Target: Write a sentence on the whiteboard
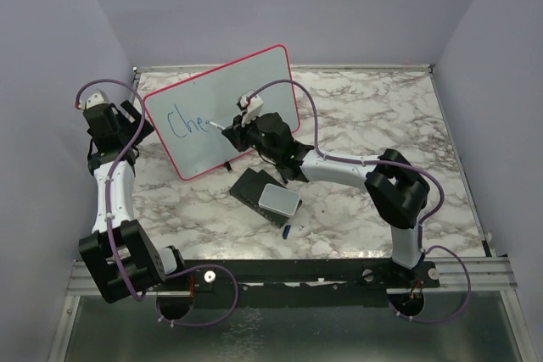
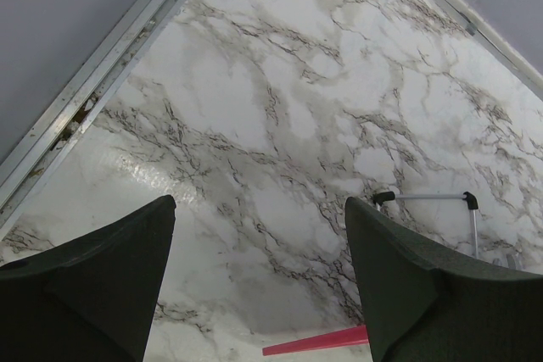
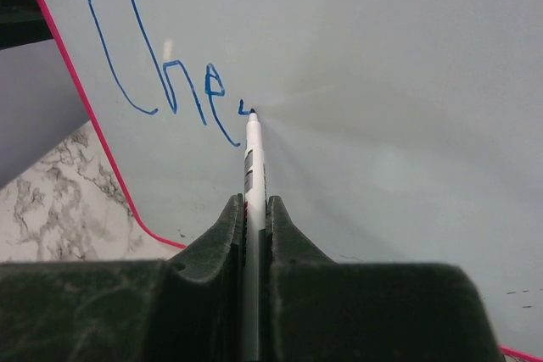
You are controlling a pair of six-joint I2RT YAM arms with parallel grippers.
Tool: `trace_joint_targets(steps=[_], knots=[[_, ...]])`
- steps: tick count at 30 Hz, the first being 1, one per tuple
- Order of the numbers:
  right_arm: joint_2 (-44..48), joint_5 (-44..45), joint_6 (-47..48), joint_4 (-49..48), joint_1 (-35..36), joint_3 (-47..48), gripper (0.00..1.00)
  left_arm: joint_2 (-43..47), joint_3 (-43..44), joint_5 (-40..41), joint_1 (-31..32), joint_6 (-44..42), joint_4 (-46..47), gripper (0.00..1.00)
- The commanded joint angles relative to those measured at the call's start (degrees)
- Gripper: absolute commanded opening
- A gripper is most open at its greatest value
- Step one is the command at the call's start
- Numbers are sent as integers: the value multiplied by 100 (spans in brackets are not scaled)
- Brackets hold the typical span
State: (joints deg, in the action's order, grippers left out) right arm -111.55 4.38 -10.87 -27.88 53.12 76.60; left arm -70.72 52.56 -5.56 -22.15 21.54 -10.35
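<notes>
Blue handwritten sentence (image 3: 165,82) reads "Che" on the red-framed white whiteboard (image 3: 382,65); our right hand (image 3: 252,209) clamps the slim white marker (image 3: 253,154), left hand (image 2: 259,205) wide; next likely "e", tip pressed

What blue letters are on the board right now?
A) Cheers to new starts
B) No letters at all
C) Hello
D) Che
D: the blue writing on the whiteboard reads just "Che", with the marker tip touching the board right after the e.
</notes>
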Motion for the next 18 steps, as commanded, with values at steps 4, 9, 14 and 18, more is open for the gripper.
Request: trace_joint_targets(steps=[4,9,14,18], knots=[[208,303,57,-265,-83,-17,1,116,-70,-132,-6,-71,95,82],[100,177,71,-170,-83,142,0,111,-70,-143,-9,-70,99,82],[13,24,55,-121,-83,222,1,106,-69,-150,-8,-70,96,82],[-32,-65,83,-95,-78,267,1,102,-61,-151,-13,-69,95,82]])
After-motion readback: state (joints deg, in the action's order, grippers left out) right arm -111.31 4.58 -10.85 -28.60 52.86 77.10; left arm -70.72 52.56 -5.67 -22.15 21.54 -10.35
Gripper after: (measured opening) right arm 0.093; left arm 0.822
